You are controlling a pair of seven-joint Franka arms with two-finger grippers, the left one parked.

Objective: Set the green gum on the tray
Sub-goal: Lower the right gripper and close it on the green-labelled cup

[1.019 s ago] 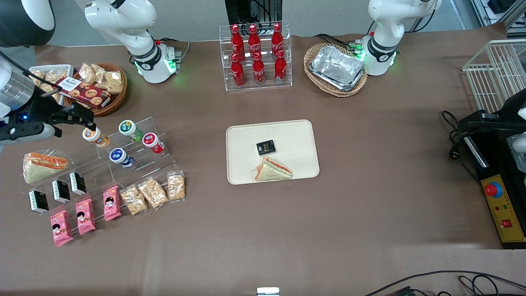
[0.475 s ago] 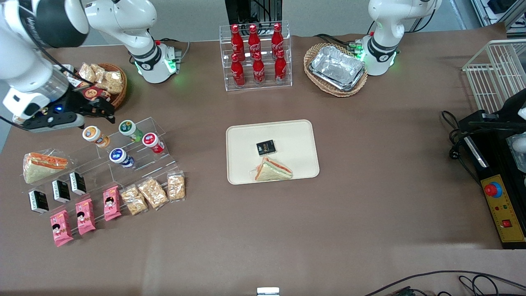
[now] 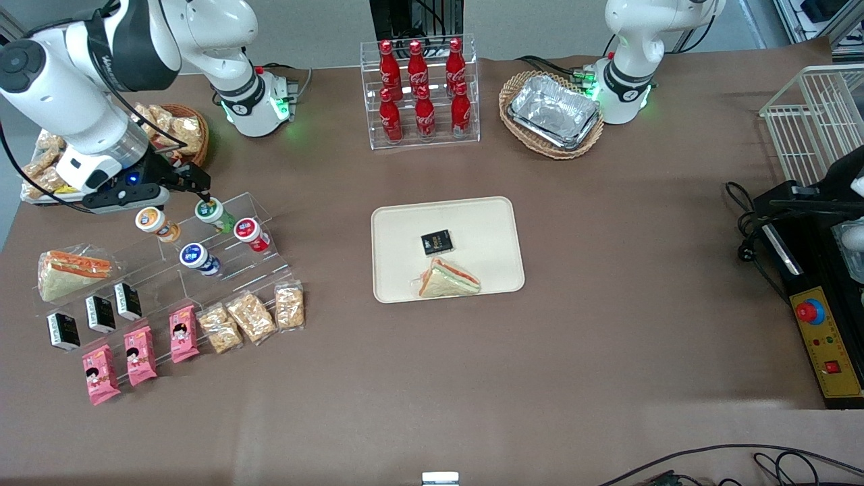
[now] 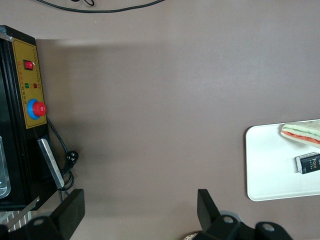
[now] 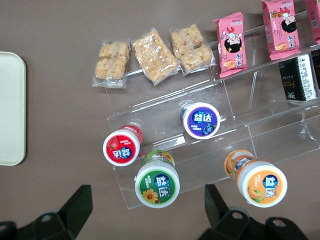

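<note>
The green gum [image 3: 214, 212] is a small green bottle with a white lid and green label, lying on the top step of a clear acrylic stand [image 3: 223, 260]. It also shows in the right wrist view [image 5: 157, 184]. My right gripper [image 3: 202, 191] hovers well above it, open and empty, a black finger on each side of the lid [image 5: 147, 210]. The cream-beige tray [image 3: 398, 233] lies at mid-table and holds a wrapped sandwich [image 3: 448, 279] and a small black packet [image 3: 437, 242]. Its edge shows in the right wrist view [image 5: 11, 107].
On the stand beside the green gum lie an orange bottle [image 3: 156, 223], a red bottle [image 3: 251, 233] and a blue bottle [image 3: 198, 258]. Snack packets [image 3: 251, 316], pink packets [image 3: 138, 354], black packets [image 3: 100, 314] and a sandwich [image 3: 69, 271] lie nearer the front camera. A wicker basket [image 3: 177, 135] is near the arm.
My right gripper has moved from above the orange bottle, away from the front camera and toward the tray, to well above the green gum. The bottles have not moved.
</note>
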